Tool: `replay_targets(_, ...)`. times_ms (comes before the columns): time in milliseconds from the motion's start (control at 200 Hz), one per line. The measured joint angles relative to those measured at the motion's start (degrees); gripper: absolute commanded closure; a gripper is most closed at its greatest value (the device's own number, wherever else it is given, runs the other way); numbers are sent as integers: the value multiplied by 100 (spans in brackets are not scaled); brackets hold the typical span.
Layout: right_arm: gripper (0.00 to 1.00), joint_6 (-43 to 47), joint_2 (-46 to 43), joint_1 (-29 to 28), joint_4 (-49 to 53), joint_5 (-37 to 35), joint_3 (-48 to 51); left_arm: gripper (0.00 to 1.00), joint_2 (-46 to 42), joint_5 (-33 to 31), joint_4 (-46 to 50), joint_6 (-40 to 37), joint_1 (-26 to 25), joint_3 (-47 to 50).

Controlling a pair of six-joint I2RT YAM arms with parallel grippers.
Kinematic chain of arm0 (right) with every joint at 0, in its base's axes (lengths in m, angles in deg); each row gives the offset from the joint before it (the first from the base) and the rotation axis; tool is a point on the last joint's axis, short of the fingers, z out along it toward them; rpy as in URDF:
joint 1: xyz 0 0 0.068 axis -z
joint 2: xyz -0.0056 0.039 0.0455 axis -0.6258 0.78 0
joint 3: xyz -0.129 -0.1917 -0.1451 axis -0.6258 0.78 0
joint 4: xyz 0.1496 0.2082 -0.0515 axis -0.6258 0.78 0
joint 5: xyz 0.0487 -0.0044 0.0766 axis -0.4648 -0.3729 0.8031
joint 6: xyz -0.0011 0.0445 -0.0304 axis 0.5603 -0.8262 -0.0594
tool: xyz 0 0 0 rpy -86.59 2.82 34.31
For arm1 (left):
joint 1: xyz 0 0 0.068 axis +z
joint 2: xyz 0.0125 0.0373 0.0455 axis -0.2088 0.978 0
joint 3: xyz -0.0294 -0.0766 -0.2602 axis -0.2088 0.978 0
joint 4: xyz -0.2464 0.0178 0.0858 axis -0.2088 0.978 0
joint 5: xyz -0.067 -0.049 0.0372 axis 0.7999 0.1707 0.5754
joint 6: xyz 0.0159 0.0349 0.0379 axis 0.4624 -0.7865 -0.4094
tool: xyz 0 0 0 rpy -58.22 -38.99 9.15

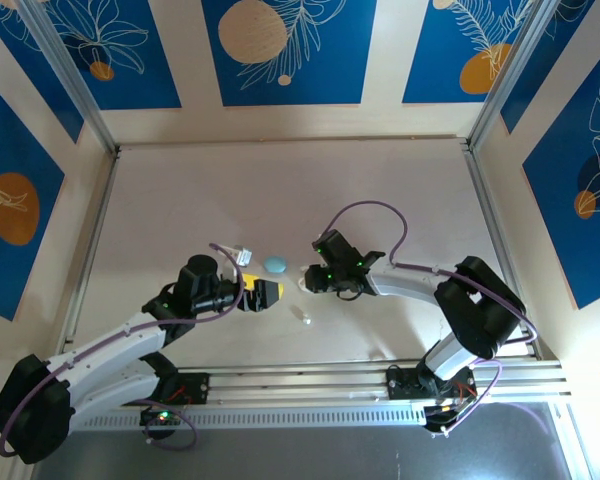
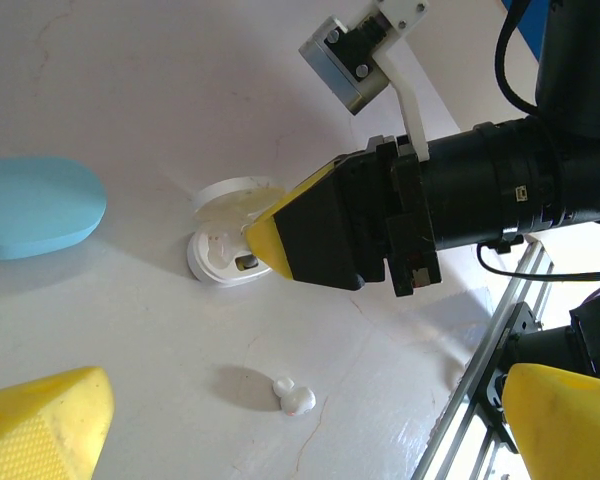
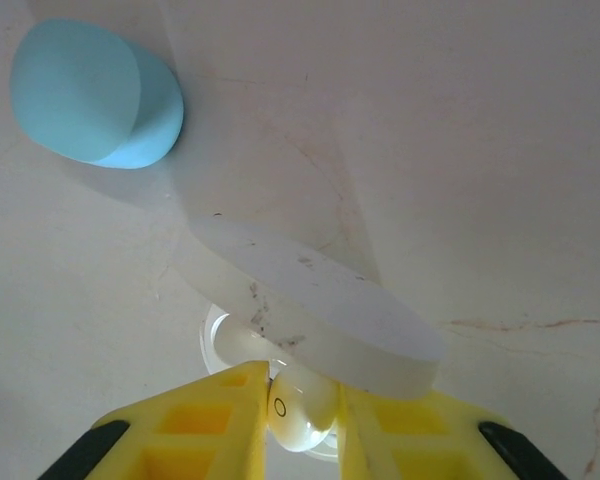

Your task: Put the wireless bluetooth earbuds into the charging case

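Your right tool [image 3: 302, 398] pinches a white earbud [image 3: 302, 412] just above the opened white case [image 3: 320, 310]; your left tool [image 1: 265, 292] stands open.

The blue case [image 3: 90, 95] looks like smooth matt plastic, the white case [image 3: 310, 305] has a scuffed satin plastic lid, the earbud [image 3: 302, 405] is glossy, the yellow fingers [image 3: 195, 425] are ribbed plastic, and the table [image 1: 280, 190] is matt and faintly veined.

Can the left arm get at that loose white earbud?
Probably yes: the loose white earbud lies on bare table ahead of the left gripper, its fingers open; the right gripper is beyond, at the white case.
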Motion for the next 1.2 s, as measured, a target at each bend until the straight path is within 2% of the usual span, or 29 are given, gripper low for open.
replay_targets(220,69,13,0,-33,155,-107,-131,0,0,0,0,0,0,0)
replay_targets(1201,71,7,-603,-197,798,-284,-155,0,-306,-179,417,-46,-4,0)
